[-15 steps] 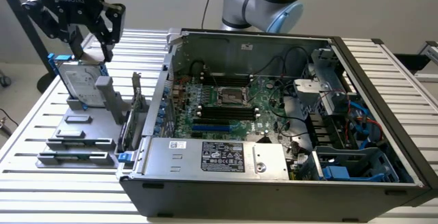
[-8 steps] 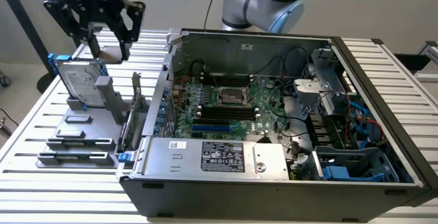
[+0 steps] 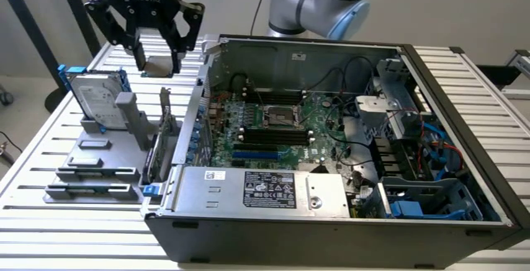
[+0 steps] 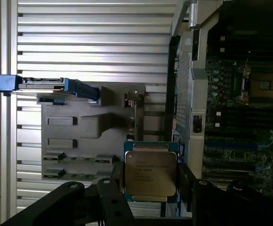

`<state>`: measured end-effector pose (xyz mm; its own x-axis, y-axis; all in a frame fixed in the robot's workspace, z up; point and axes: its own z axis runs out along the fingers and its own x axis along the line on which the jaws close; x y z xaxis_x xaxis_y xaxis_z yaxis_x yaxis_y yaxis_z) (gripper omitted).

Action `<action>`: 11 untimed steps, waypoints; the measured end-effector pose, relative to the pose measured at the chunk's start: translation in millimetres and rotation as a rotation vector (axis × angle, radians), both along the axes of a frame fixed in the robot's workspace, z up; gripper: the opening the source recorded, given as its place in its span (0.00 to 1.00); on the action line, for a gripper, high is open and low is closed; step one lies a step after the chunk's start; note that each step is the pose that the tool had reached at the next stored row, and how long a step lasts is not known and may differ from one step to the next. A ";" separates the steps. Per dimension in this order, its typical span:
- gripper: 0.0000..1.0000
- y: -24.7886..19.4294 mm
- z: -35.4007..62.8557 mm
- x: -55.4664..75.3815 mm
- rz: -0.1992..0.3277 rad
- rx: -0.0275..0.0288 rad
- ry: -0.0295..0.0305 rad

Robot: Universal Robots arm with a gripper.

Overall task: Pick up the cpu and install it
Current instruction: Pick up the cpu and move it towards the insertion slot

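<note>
open computer case (image 3: 331, 237) holds a motherboard (image 3: 277, 136); upper left of the exterior view, claw (image 3: 158, 61) clamped on the cpu (image 4: 150, 172) above slatted desk (image 3: 41, 142).

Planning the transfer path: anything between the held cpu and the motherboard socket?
The cpu is clamped in the pincer outside the case. The case's side wall stands between it and the socket sideways. The case is open on top, and nothing visible covers the socket.
</note>
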<state>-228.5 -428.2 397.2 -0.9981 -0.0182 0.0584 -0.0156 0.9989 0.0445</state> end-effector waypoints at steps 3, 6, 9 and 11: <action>0.55 0.3 0.0 13.5 0.000 0.0004 0.0001; 0.55 0.8 0.0 27.4 0.000 0.0007 0.0000; 0.55 1.5 0.0 41.0 0.000 0.0007 0.0001; 0.55 2.0 0.0 50.0 0.000 0.0007 0.0001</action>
<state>-178.5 -426.2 397.2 -0.9981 -0.0183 0.0584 -0.0156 0.9989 0.0452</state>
